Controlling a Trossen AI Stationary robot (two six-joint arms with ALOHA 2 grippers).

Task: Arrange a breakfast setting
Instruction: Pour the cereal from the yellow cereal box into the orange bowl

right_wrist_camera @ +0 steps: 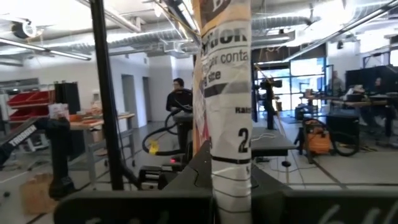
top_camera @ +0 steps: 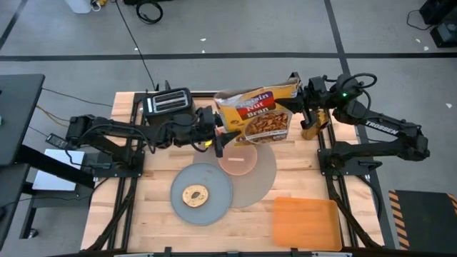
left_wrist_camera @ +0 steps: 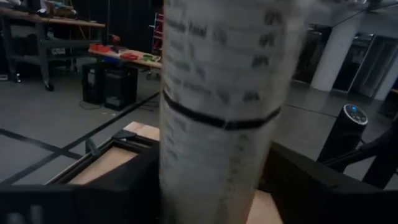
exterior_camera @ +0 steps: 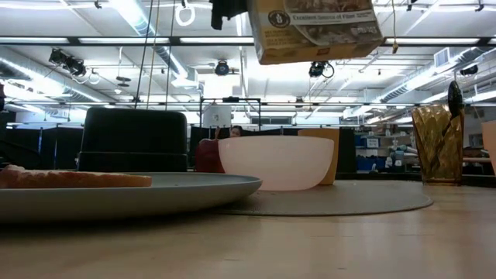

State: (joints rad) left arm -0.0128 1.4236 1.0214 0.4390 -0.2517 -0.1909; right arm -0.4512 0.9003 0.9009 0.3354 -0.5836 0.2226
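A yellow cereal box point(top_camera: 253, 114) hangs between both grippers above the translucent pink bowl point(top_camera: 237, 160), which stands on the round taupe mat point(top_camera: 263, 178). My left gripper point(top_camera: 216, 134) is closing on the box's left end. My right gripper point(top_camera: 303, 107) is shut on its right end, by the torn flap. The grey plate point(top_camera: 202, 193) with the bagel point(top_camera: 194, 195) overlaps the mat's left edge. In the low view the red apple point(exterior_camera: 208, 155) and an orange thing point(exterior_camera: 329, 155) stand behind the bowl point(exterior_camera: 275, 161). My left gripper is closing on the box's left end, its printed narrow side point(left_wrist_camera: 217, 124) standing between the two fingers point(left_wrist_camera: 124, 186). The fingers come level from the table's left. The box hangs clear of the bowl point(exterior_camera: 318, 27). My right gripper pinches the box's crumpled right end point(right_wrist_camera: 227, 155) between its two fingers point(right_wrist_camera: 155, 199). The fingers come level from the table's right. The box is lifted clear, its front face up in the high view.
The black toaster point(top_camera: 168, 102) stands at the far left, behind my left arm. A flat orange board point(top_camera: 305, 221) lies at the near right. An amber glass point(exterior_camera: 438, 143) stands at the right, below my right gripper, with a dark thing sticking out of it.
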